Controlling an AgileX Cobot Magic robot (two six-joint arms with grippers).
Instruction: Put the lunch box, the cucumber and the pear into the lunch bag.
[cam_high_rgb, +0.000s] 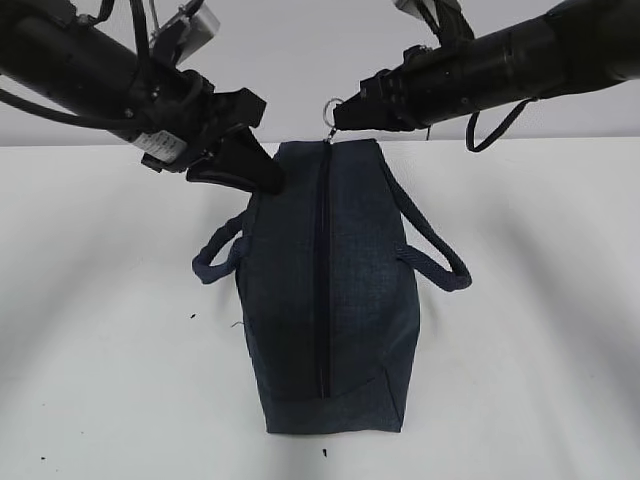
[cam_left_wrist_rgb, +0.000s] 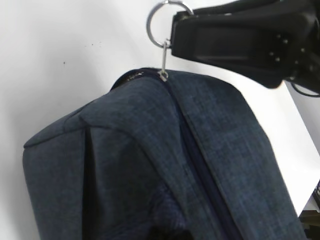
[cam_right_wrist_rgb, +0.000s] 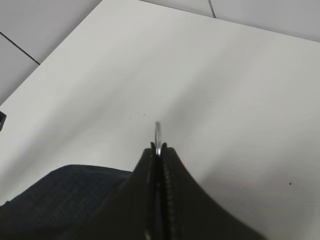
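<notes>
Navy fabric fills the middle of the shot: one lunch bag (cam_high_rgb: 325, 290) lying lengthwise on a white table (cam_high_rgb: 100, 330), its far end lifted a bit toward the two arms. The zipper (cam_high_rgb: 322, 280) runs down the middle of the top, and from what the exterior view shows it looks zipped shut all along, so you can't see inside at all. No idea what's in there, if anything. Lunch box, cucumber and pear don't show up in any of the three views.

Counting stuff: one bag, two loop handles, one flopped out on each side, left handle (cam_high_rgb: 215, 258) and right handle (cam_high_rgb: 435, 250). One zipper, one metal ring pull (cam_high_rgb: 333, 106). Two grippers.

The right gripper (cam_high_rgb: 343, 115) is clamped on that ring pull at the far end of the bag. The right wrist view shows it nicely, with both fingers pressed together and the thin edge of the ring (cam_right_wrist_rgb: 158, 135) sticking out between the tips. In the left wrist view you can see the ring (cam_left_wrist_rgb: 165, 22) hanging off the black finger, with the little link going down to the slider at the bag's top corner.

The left gripper (cam_high_rgb: 262, 178) is closed too, its tips pressed against the far left corner of the bag. Whether it's actually pinching fabric or just touching it, I can't tell from these angles.

A few dark specks on the table around the bag.
</notes>
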